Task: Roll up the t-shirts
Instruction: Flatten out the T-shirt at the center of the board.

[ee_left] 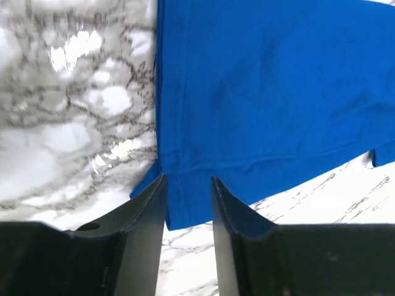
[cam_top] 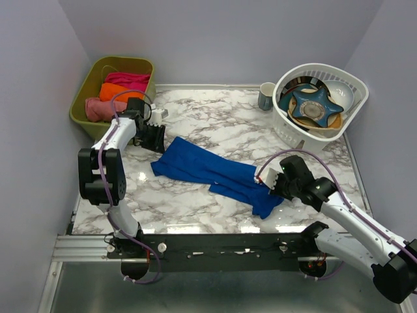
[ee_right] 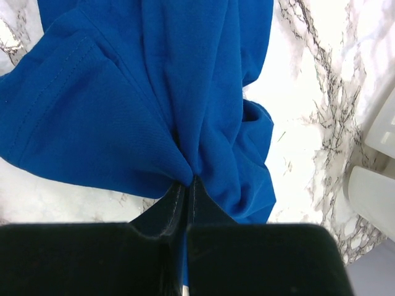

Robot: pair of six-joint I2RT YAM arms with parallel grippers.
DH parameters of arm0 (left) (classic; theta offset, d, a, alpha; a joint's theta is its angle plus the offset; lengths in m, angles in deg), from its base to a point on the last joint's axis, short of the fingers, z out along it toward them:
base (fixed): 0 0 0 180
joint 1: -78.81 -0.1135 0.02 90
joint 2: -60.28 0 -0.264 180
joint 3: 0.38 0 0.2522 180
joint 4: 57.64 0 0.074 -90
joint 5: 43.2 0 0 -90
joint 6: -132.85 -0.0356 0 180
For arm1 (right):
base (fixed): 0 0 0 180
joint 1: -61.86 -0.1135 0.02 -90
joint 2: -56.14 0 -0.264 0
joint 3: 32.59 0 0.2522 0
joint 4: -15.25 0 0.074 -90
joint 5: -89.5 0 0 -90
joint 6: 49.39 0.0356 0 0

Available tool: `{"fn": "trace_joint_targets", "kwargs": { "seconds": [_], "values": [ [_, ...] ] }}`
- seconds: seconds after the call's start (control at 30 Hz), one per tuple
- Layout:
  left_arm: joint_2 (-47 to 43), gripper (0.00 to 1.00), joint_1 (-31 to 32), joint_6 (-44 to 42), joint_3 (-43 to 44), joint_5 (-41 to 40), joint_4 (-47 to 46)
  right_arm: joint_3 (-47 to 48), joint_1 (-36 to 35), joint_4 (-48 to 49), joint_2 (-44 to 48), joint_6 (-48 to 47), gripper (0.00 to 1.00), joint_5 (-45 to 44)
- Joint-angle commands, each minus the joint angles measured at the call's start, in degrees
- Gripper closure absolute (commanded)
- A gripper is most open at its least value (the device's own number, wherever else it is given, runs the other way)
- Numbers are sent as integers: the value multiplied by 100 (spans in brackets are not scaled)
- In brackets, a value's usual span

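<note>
Royal-blue t-shirt, bunched lengthwise, is laid diagonally across the middle of the marble table. Its end nearer the table's right edge is pinched between the closed fingers of the right gripper. Fingers of the left gripper are held parted at the other end, with nothing gripped.

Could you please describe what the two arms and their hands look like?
The left arm and right arm have white links and black joint housings, with a thin purplish cable looping along each. The left hand has two flat black fingers with slanted tips; the right hand is black too.
</note>
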Motion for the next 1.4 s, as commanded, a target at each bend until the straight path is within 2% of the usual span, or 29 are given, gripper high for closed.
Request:
{"fn": "trace_joint_targets", "kwargs": {
  "seconds": [0.0, 0.13, 0.43, 0.57, 0.67, 1.37],
  "values": [
    [-75, 56, 15, 969, -257, -341, -30, -66, 37, 85, -21, 58, 91, 158],
    [48, 56, 15, 1277, -222, -447, -91, -40, 28, 112, -47, 85, 91, 184],
    [303, 66, 33, 1514, -178, -412, 145, -101, 28, 129, -4, 111, 91, 167],
    [49, 53, 24, 1787, -555, -465, 32, -154, 37, 165, 23, 155, 91, 149],
    [57, 51, 24, 1892, -723, -500, -83, -189, 28, 174, 32, 181, 91, 158],
    [901, 57, 41, 2059, -81, -359, -179, -154, 55, 182, -30, 181, 91, 123]
  ]
}}
